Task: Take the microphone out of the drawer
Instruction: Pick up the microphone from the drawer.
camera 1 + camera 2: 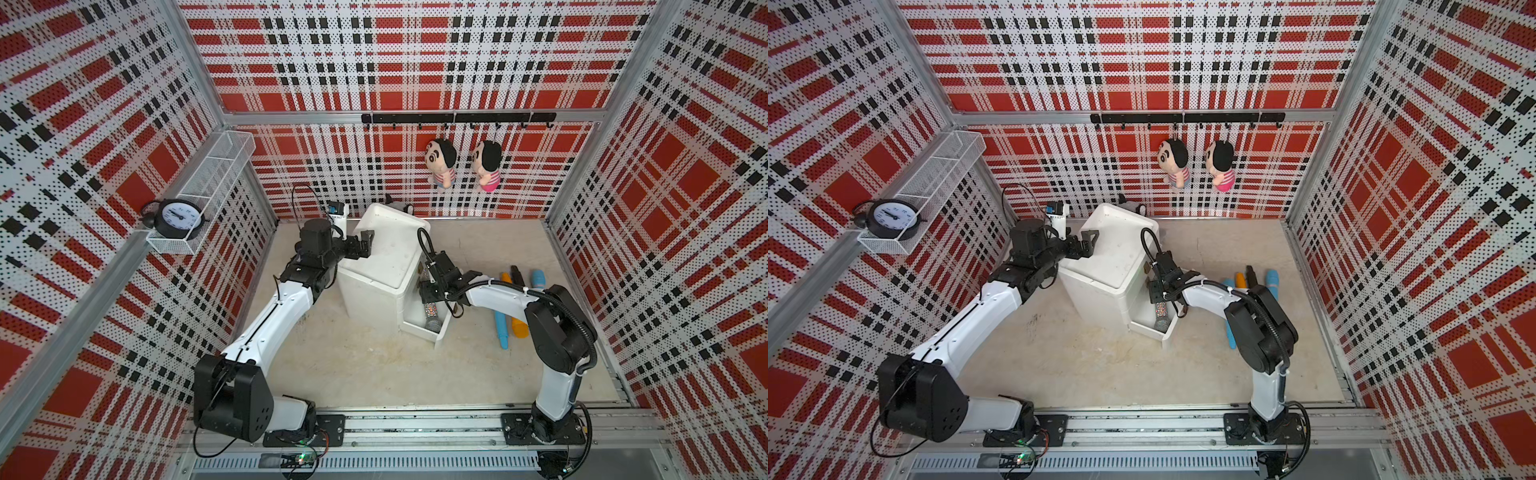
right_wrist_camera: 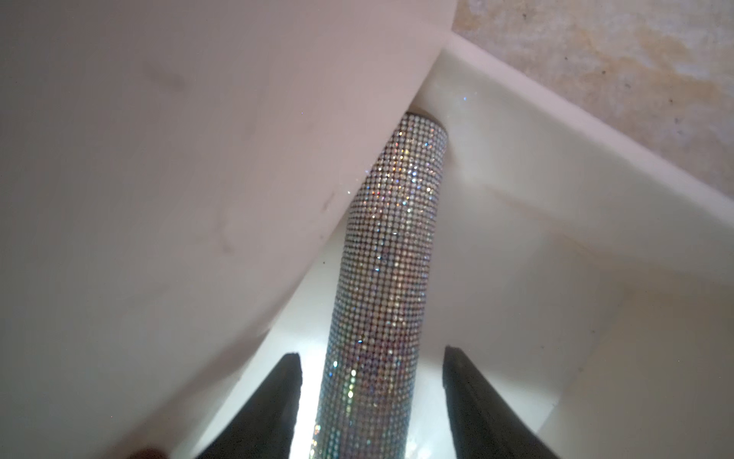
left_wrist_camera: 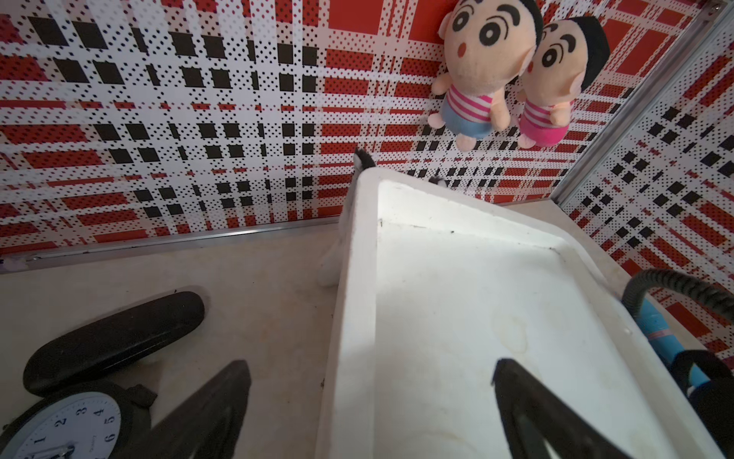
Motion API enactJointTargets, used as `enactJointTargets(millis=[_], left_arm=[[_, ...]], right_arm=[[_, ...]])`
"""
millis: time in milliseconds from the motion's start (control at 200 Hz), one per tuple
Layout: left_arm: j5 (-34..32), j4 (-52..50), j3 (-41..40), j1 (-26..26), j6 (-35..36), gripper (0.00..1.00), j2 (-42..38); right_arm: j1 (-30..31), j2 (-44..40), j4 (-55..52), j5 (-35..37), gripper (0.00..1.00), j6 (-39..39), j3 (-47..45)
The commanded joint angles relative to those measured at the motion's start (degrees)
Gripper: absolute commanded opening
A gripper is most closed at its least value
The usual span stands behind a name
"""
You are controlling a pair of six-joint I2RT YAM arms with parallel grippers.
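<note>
The rhinestone-covered microphone (image 2: 381, 278) is seen lying lengthwise in the open bottom drawer (image 2: 556, 179) of the white cabinet (image 1: 386, 257), with its far end tucked beneath the cabinet front. The right claw (image 2: 371, 353) is set astride the microphone's body inside the drawer. Its fingers are spread, and a gap is left on either side. The left claw (image 3: 371, 362) is held spread across the raised rim of the cabinet top, and nothing is pinched.

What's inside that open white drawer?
A sparkly microphone lies in the drawer, with the right pincer open around it, not gripping yet. The drawer's back part sits under the white cabinet, so anything there is hidden.
</note>
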Motion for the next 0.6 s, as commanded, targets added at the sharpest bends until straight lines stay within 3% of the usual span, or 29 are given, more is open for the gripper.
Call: enactJointTargets(millis=[0, 596], left_arm=[[-0.7, -3.5, -1.2, 0.3, -0.2, 0.98, -0.4], [0.2, -3.1, -1.0, 1.5, -0.7, 0.98, 0.0]], right_arm=[[0.6, 2.8, -0.5, -1.6, 0.60, -1.3, 1.2], [0.6, 9.8, -7.1, -0.2, 0.59, -2.3, 9.0]])
